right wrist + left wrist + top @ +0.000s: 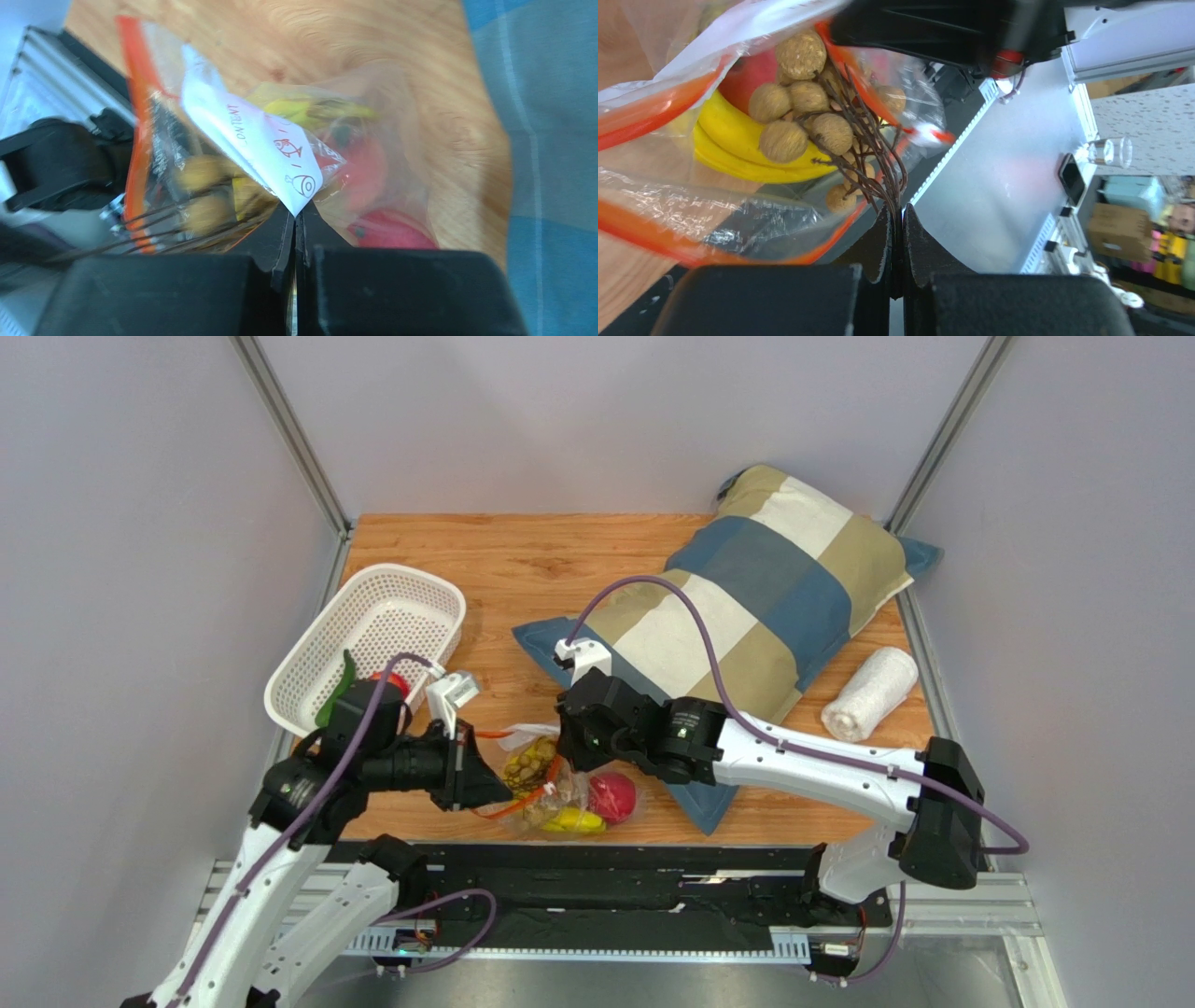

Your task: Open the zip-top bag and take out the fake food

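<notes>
Where the zip-top bag [558,787] lies: at 6 o'clock on the wooden table [519,560], close to the near edge, held by the right gripper only.
Writing: the white label [253,143] on the bag shows red letters "ONTENT". Any letter before them is unclear. Small drawings of a red fish and a piece of meat sit below.
Bag mouth: the two sides of the orange-red zipper strip [135,105] are pulled apart.
Fake food [568,805]: inside the bag are a yellow banana [731,157], a brownish grape bunch [801,112] and a red apple [613,795].
Left gripper [901,210]: closed tight on the grape stems at 9 o'clock of the bag.
Right gripper [295,210]: closed, pinching the bag at the label's corner.
Edges: a black rail [631,875] runs just beyond the bag at 6 o'clock.
Open room: bare wood at 12 o'clock.
Around: a white mesh basket [368,637] at 10 o'clock, a checked pillow [758,595] at 1 o'clock with its corner just beside the bag, and a rolled white towel [870,693] at 3 o'clock.
</notes>
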Robot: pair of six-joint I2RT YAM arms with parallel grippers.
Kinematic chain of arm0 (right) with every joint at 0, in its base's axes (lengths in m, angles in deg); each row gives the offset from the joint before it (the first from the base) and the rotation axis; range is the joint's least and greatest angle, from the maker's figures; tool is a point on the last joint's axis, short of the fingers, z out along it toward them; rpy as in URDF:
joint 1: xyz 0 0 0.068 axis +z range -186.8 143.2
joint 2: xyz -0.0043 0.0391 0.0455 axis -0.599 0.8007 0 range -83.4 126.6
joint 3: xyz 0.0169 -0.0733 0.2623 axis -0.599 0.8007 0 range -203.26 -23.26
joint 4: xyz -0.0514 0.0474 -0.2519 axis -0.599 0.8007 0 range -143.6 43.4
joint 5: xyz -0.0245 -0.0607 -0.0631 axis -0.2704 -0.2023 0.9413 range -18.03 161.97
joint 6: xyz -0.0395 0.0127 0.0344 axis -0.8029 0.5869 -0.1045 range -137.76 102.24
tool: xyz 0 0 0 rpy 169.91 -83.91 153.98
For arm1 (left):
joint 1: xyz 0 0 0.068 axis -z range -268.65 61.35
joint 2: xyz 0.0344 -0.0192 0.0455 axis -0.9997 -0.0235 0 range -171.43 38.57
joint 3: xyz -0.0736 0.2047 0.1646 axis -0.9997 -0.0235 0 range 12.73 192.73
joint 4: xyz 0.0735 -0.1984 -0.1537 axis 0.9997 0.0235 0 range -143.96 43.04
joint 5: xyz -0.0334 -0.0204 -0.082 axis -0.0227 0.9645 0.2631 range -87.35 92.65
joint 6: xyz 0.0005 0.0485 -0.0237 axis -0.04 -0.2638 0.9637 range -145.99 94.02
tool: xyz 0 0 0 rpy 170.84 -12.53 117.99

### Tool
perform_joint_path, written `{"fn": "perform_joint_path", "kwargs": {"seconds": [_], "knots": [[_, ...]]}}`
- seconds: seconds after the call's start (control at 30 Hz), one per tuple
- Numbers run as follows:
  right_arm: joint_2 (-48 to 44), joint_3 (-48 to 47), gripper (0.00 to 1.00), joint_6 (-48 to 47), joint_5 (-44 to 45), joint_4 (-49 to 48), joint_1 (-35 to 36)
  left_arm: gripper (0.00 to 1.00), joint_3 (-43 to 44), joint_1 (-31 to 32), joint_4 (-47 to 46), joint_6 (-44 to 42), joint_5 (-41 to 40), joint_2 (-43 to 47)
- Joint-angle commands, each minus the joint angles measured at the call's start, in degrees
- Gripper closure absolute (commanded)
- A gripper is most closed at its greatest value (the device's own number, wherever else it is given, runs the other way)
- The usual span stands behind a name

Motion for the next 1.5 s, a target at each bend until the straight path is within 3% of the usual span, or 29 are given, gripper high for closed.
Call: {"fn": "perform_joint_path", "kwargs": {"seconds": [0.0, 0.07, 0.23, 0.33, 0.37, 0.47, 0.57, 0.7, 0.73, 0.83, 0.93, 1.0, 1.07, 1.13, 1.17, 1.2, 1.23, 1.27, 1.3, 1.47], "knots": [[2.4, -3.4, 1.00, -1.8, 7.0, 1.4, -0.9, 1.00, 8.7, 0.2, 2.1, -2.6, -2.8, 3.5], [2.8, -3.2, 1.00, -1.5, 8.4, 3.0, -1.0, 1.00, 11.9, 0.2, 5.7, -1.5, -13.2, 3.8], [0.9, -0.4, 1.00, -0.6, 7.6, 1.7, -0.9, 1.00, 13.5, 0.2, 5.5, 2.0, -23.0, 6.0], [0.4, 0.7, 1.00, -0.2, 6.5, 1.3, -1.0, 1.00, 14.9, 0.2, 4.3, 6.2, -34.5, 6.8], [0.3, 1.1, 1.00, -0.1, 5.7, 0.6, -0.9, 1.00, 16.4, 0.2, 4.4, 7.0, -42.8, 5.0], [-0.2, 2.0, 1.00, 0.3, 3.7, -1.0, -0.9, 1.00, 19.0, 0.2, 2.3, 8.5, -57.5, -0.9], [-0.4, 2.5, 1.00, 0.5, 1.7, -2.4, -1.0, 1.00, 20.2, -1.4, -3.0, 9.7, -63.8, -7.4], [-0.9, 3.5, 1.00, 1.1, -0.6, -4.1, -0.9, 1.00, 19.3, -8.5, -13.0, 8.7, -67.3, -16.2], [-1.6, 3.7, 1.00, 1.1, -0.9, -4.5, -0.7, 1.00, 18.7, -14.0, -14.3, 8.8, -66.7, -18.4], [-2.6, 4.9, 1.00, 1.1, -2.0, -6.3, -0.6, 1.00, 19.5, -21.6, -15.9, 10.5, -67.0, -30.0], [-2.6, 5.2, 1.00, 0.7, -2.0, -7.3, -0.6, 1.00, 17.1, -25.3, -25.2, 7.2, -68.1, -36.7], [-2.4, 5.1, 1.00, 0.5, -2.3, -7.4, -0.6, 1.00, 15.5, -27.9, -31.7, 4.7, -64.8, -40.2], [-2.1, 5.2, 1.00, 0.4, -2.8, -7.7, -0.6, 1.00, 17.0, -33.7, -31.6, 5.6, -51.7, -46.2], [-2.1, 5.0, 1.00, 0.0, -2.9, -7.5, -0.6, 1.00, 20.8, -36.2, -28.5, 6.1, -46.4, -51.6], [-2.0, 4.8, 1.00, -0.1, -2.8, -7.1, -0.6, 0.97, 22.2, -37.5, -25.1, 6.5, -46.5, -52.9], [-2.2, 4.7, 1.00, -0.1, -2.9, -7.1, -0.6, 0.76, 23.7, -37.7, -24.0, 6.6, -46.7, -53.8], [-2.2, 4.7, 1.00, -0.2, -2.9, -7.1, -0.6, 0.60, 24.1, -37.8, -23.3, 6.8, -48.0, -53.8], [-2.5, 4.7, 1.00, -0.2, -2.7, -7.0, -0.6, 0.17, 24.2, -37.8, -22.3, 6.9, -48.2, -53.5], [-2.5, 4.7, 1.00, -0.1, -2.7, -7.1, -0.6, 0.01, 24.8, -37.8, -21.2, 6.9, -48.1, -53.0], [-1.3, 3.1, 1.00, -0.3, -3.1, -6.6, -0.6, 0.01, 25.5, -35.5, -14.1, 4.2, -42.3, -47.6]]}}
